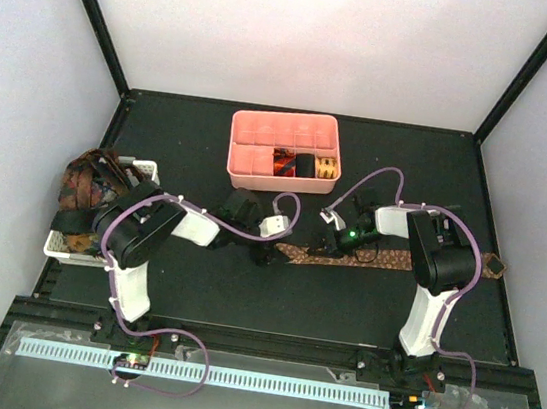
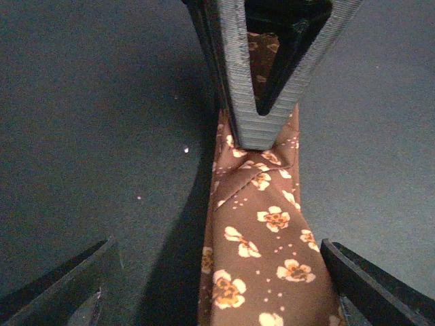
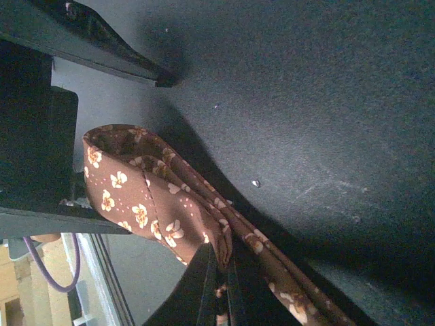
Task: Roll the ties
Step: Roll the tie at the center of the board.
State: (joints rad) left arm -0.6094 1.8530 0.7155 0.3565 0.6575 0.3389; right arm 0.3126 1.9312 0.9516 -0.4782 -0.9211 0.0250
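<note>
Right gripper (image 3: 219,272): jaws closed, pinching a fold of the brown floral-print fabric necktie (image 3: 146,197). The doubled cloth loops out toward 9 o'clock in the right wrist view.

Left gripper (image 2: 217,240): jaws wide apart, straddling the same necktie without clasping it. In the left wrist view the right gripper's grey ribbed fingers (image 2: 238,68) stand at 12 o'clock, squarely across the cloth.

Necktie, location: flat on the black matte table (image 1: 192,285), mid-table, running from between the two grippers toward 3 o'clock. One stretch is hidden beneath the right arm, and the end shows again beyond it. Which end is gripped cannot be told.

Pink compartmented plastic tray (image 1: 251,159): at 12 o'clock of the grippers, well apart. Its near row holds three rolled ties (image 1: 306,165), red-orange, black and gold, too small for detail.

White slotted plastic basket (image 1: 66,246): at 9 o'clock, partly covered by the left arm's elbow. A tangled heap of dark patterned ties (image 1: 90,180) spills over it, count unclear.
</note>
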